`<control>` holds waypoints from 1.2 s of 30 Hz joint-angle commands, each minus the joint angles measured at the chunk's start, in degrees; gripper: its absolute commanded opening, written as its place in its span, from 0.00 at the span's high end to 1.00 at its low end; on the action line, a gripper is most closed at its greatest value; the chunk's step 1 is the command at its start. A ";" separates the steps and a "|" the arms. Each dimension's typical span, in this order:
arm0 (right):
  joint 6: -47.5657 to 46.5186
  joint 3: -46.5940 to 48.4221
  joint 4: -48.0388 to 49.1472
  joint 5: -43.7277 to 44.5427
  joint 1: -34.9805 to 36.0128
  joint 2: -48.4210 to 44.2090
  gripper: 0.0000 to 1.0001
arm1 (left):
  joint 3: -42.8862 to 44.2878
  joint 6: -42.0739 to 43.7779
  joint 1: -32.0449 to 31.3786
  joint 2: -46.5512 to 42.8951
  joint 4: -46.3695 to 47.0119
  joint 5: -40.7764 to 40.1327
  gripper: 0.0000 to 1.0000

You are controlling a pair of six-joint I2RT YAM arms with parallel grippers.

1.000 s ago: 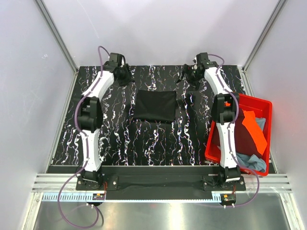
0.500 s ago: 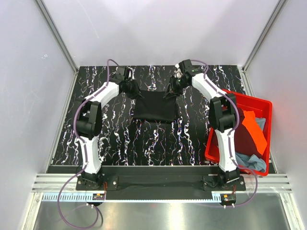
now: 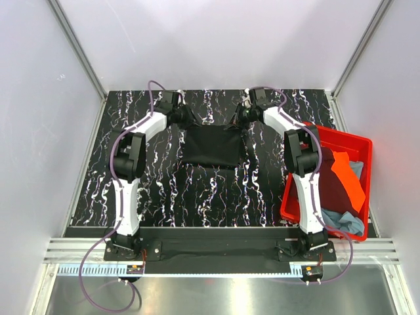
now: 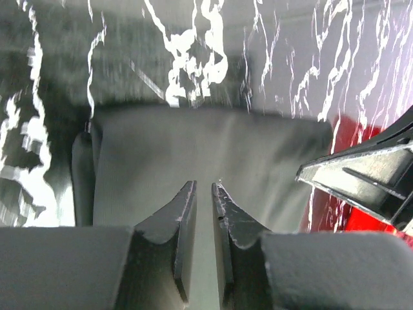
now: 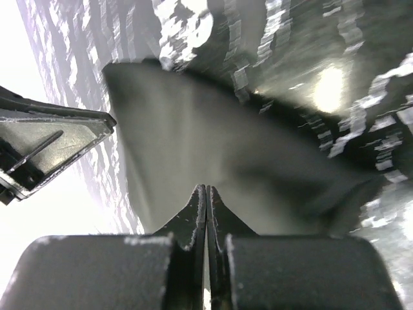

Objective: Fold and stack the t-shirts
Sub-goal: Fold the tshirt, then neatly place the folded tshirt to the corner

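Note:
A plain black t-shirt [image 3: 211, 146] lies folded into a rectangle in the middle of the marbled table. My left gripper [image 3: 189, 125] is down at its far left corner. In the left wrist view the jaws [image 4: 204, 185] stand a narrow slit apart on the shirt [image 4: 213, 142], with cloth filling the slit. My right gripper [image 3: 237, 125] is at the far right corner. Its jaws [image 5: 206, 188] are pressed together with the tips on the shirt [image 5: 206, 142]; whether cloth is pinched between them does not show.
A red bin [image 3: 359, 141] stands at the right edge of the table, beside the right arm. It holds an orange shirt [image 3: 348, 177], a maroon shirt [image 3: 333, 187] and a grey-blue shirt [image 3: 344, 222]. Grey walls enclose the table on three sides.
Both grippers came in from the far side of the table to the black shirt's far edge and closed there. The shirt has not moved.

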 commanded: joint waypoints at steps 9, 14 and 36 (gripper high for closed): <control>2.93 7.03 3.86 -2.49 -5.92 10.26 1.00 | 10.07 -1.05 2.00 10.55 1.49 -0.21 0.81; 1.79 13.61 0.27 -2.23 -6.62 14.83 0.99 | 12.09 1.33 2.97 11.97 -0.18 0.14 0.80; -14.38 3.72 -22.07 6.75 -7.50 -14.15 0.00 | -7.52 12.15 2.35 -34.05 -25.24 -2.40 0.46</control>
